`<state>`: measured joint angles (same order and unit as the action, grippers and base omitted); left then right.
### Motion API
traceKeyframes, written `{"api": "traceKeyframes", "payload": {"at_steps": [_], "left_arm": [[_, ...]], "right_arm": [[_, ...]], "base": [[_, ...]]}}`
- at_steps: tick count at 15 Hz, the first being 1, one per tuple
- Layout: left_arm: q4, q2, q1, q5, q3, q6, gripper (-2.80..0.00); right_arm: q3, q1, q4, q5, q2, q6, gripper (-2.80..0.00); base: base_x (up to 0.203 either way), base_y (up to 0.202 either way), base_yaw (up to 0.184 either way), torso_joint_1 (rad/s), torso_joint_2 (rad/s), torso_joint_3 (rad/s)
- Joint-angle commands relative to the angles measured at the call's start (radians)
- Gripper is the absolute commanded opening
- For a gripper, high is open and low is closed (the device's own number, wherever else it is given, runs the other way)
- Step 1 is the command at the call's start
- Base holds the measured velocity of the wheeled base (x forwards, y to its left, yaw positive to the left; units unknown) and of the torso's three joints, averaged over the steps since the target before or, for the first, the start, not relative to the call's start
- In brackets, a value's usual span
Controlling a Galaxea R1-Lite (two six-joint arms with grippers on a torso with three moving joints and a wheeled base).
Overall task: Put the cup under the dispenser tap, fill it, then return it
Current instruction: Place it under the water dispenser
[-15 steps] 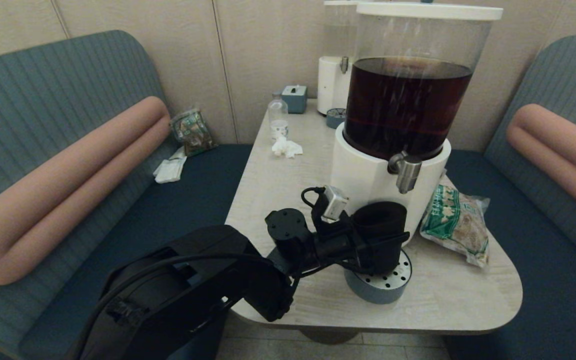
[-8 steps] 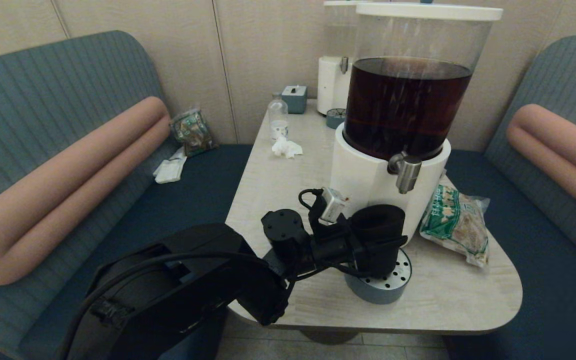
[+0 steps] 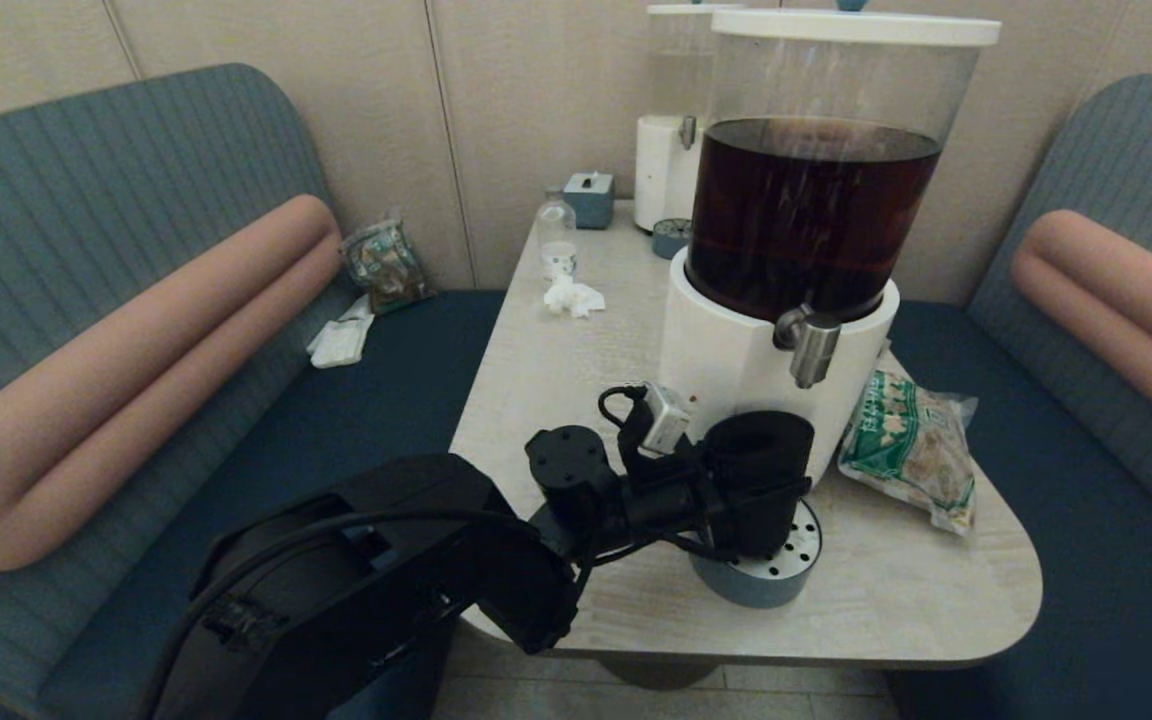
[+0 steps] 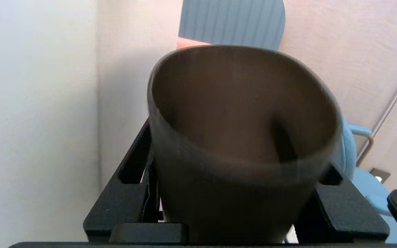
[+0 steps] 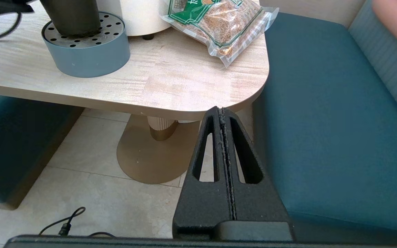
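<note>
Now left gripper [image 3: 736,490], jaws clamped on cup [image 3: 756,480], holds it on drip tray [image 3: 786,580], left of and below tap [image 3: 808,345]. Cup looks empty; aligning, filling, return remain. Right gripper [image 5: 224,137] parked low, jaws closed.

head view looks down over the table [image 3: 576,370]; left wrist sits close behind the cup [image 4: 240,144]; right wrist, below table [image 5: 171,86] edge, shares drip tray [image 5: 88,51].

walls: beige panels [image 3: 526,100] | seating: teal booth benches [image 3: 86,200] | floor: pale tiles [image 5: 91,193]
</note>
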<state>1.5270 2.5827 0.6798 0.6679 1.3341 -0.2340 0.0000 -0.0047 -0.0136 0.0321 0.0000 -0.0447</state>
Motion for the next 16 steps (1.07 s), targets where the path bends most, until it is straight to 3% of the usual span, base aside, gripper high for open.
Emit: {"api": "traceKeyframes", "payload": {"at_steps": [1,5,6,13,16], "left_arm": [[0.003,0.046,-0.002,0.002,0.038,-0.002,-2.80],[0.003,0.057,-0.002,0.001,0.062,-0.002,-2.80],[0.003,0.057,0.000,0.001,0.062,-0.003,0.00],[0.003,0.020,0.001,0.001,0.034,0.012,0.00],[0.003,-0.022,0.001,0.001,-0.033,0.021,0.00]], "right_arm": [[0.000,0.000,0.000,0.001,0.002,0.000,-2.80],[0.000,0.000,0.000,0.001,0.002,-0.001,-2.80],[0.000,0.000,0.000,0.001,0.002,0.000,-2.80],[0.000,0.000,0.000,0.002,0.002,0.000,-2.80],[0.000,0.000,0.000,0.001,0.002,0.000,-2.80]], "base": [[0.000,0.000,0.000,0.000,0.00,0.000],[0.000,0.000,0.000,0.000,0.00,0.000],[0.000,0.000,0.000,0.000,0.00,0.000],[0.000,0.000,0.000,0.000,0.00,0.000],[0.000,0.000,0.000,0.000,0.00,0.000]]}}
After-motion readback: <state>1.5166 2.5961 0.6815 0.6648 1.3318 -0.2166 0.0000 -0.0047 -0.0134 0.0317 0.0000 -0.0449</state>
